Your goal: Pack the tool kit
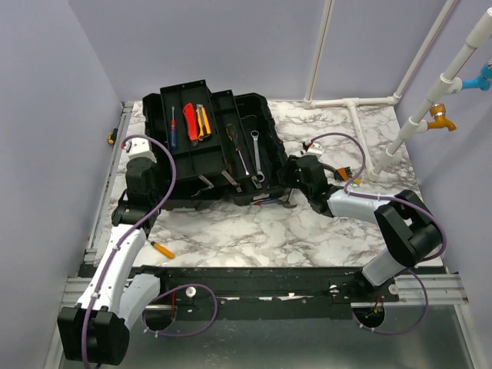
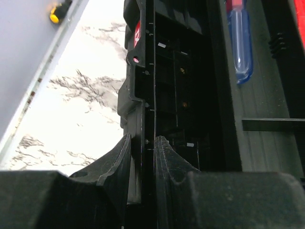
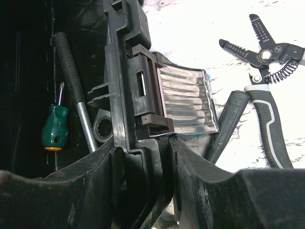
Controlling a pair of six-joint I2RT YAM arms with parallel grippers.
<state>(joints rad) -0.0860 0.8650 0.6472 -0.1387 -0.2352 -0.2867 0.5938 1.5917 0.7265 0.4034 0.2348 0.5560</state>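
The open toolbox (image 1: 192, 161) lies lengthwise 9-to-3 o'clock (mouth upward); the left gripper (image 2: 144, 140) and right gripper (image 3: 144, 143) each clamp an end wall. It sits on a marble tabletop (image 1: 307, 238) between lilac walls (image 1: 46, 77).

Clearance | I see bare table (image 1: 254, 231) open in front of the toolbox (image 1: 207, 146) | orange-handled screwdriver (image 1: 161, 249) lies on it at left | wire strippers (image 3: 265, 102) lie just beside my right gripper (image 3: 143, 143), outside the box | white pipes (image 1: 350, 101) fence far right.

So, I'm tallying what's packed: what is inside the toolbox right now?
The toolbox holds a blue-and-red screwdriver, a red tool, an orange tool, two wrenches and a green stubby screwdriver. The left arm and right arm cover its near corners.
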